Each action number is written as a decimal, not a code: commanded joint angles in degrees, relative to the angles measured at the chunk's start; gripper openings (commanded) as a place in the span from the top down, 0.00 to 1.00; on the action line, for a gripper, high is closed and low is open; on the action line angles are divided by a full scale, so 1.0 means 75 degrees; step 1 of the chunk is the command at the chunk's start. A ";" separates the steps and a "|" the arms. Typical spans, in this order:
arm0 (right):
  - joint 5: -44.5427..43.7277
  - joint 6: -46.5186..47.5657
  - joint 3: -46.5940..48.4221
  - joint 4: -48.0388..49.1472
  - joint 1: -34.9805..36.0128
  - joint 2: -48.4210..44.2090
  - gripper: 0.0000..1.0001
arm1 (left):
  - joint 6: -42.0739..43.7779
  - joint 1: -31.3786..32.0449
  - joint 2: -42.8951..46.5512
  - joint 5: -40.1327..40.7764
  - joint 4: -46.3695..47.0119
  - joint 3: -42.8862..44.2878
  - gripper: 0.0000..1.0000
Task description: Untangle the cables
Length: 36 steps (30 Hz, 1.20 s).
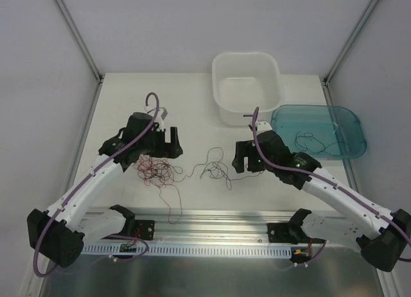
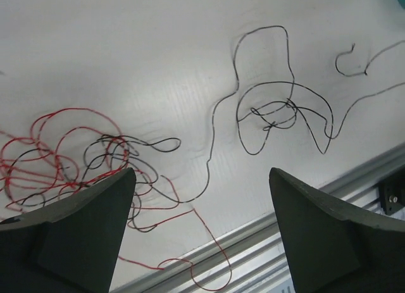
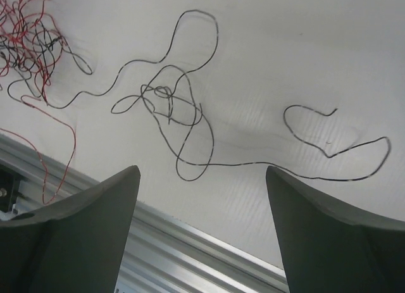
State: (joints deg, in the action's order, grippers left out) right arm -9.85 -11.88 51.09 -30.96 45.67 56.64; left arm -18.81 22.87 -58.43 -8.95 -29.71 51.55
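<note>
On the counter [image 1: 128,104] in the top view, the cables [image 1: 154,170] lie beside the left hand [image 1: 168,144] and right hand [image 1: 247,162], both spread and empty. At the left wrist, the red-black tangle [image 2: 107,141] looks featherlight, limp and snag-prone. At the right wrist, the black strand [image 3: 163,92] has 1 loose knot, which seems the place to pinch.

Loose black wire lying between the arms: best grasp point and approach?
Grip the black wire at its small knot of crossed loops. Several strands bunch there, giving more to pinch than one hair-thin strand lying flat. Come straight down from above with the right end effector, which is open and nearest, fingers straddling the knot. Probably avoid the end running into the red-and-black tangle.
</note>
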 commanded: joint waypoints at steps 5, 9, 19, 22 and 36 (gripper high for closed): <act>0.0621 -0.0771 -0.0963 0.1549 0.0379 0.0054 0.16 | 0.0772 0.1742 -0.2179 0.0771 0.0644 0.1280 0.16; 0.0645 -0.0818 -0.1421 0.1983 0.0496 -0.0064 0.17 | 0.1592 0.2164 -0.3595 0.0772 0.1242 0.1903 0.18; 0.0352 -0.0666 -0.1972 0.2453 0.0649 -0.0732 0.18 | 0.2870 0.2411 -0.6188 0.0374 0.1829 0.3613 0.27; 0.0200 -0.0561 -0.1972 0.2266 0.0661 -0.0861 0.18 | 0.3233 0.2458 -0.6575 -0.0025 0.1841 0.3825 0.30; 0.0259 -0.0514 -0.2230 0.2557 0.0649 -0.0732 0.18 | 0.3586 0.2786 -0.7583 -0.0236 0.1829 0.3967 0.52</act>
State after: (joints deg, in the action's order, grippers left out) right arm -7.29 -16.25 34.37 -15.05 50.26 50.68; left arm 7.05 43.20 -113.99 -9.93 -16.51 79.42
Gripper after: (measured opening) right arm 0.826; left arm 0.508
